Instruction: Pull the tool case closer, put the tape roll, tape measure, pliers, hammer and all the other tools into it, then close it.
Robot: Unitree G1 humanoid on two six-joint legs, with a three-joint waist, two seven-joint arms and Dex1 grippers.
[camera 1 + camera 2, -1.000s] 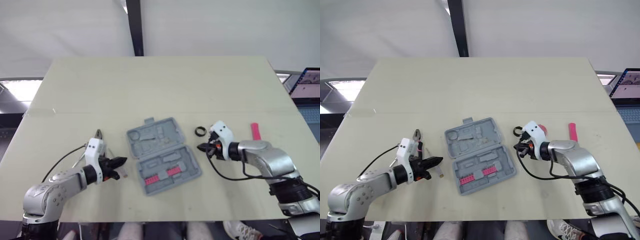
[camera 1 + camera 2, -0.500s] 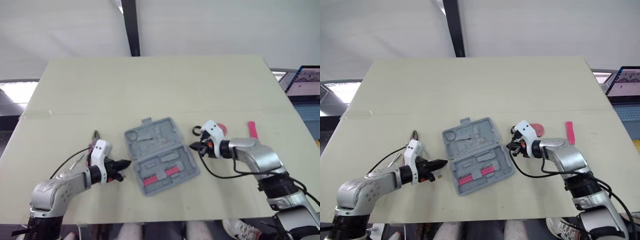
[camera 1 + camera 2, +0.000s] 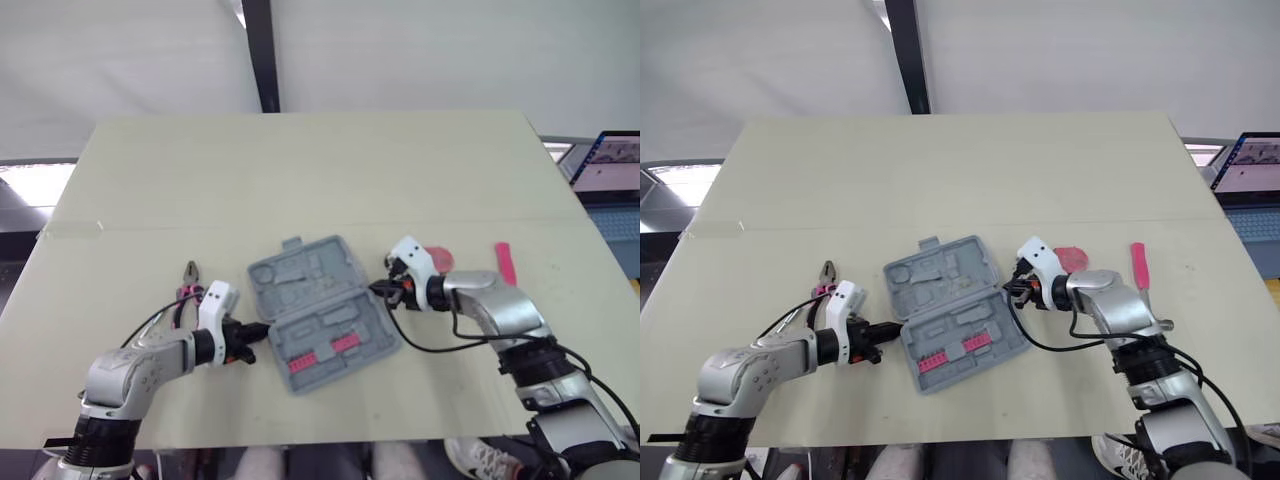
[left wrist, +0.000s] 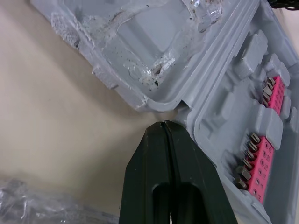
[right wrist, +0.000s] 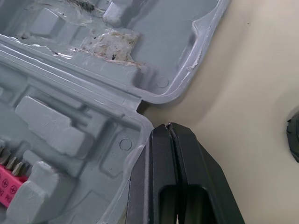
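The grey tool case (image 3: 320,312) lies open mid-table, with pink bit strips (image 4: 264,154) in its near half. My left gripper (image 3: 256,333) is shut, its tip at the case's left side by the hinge (image 4: 163,126). My right gripper (image 3: 379,291) is shut too, tip against the case's right side at the hinge (image 5: 168,127). Pliers (image 3: 188,288) lie left of my left wrist. A pink tape measure (image 3: 438,257) sits behind my right wrist. A pink-handled tool (image 3: 505,263) lies further right. The black tape roll (image 5: 294,140) shows at the edge of the right wrist view.
A crumpled clear plastic piece (image 4: 32,205) lies on the table near my left gripper. A laptop (image 3: 610,160) stands off the table's right edge. The pale table (image 3: 300,170) stretches bare beyond the case.
Both grippers have moved inward to the two ends of the case's hinge. The case has stayed in place. The camera shifted slightly.
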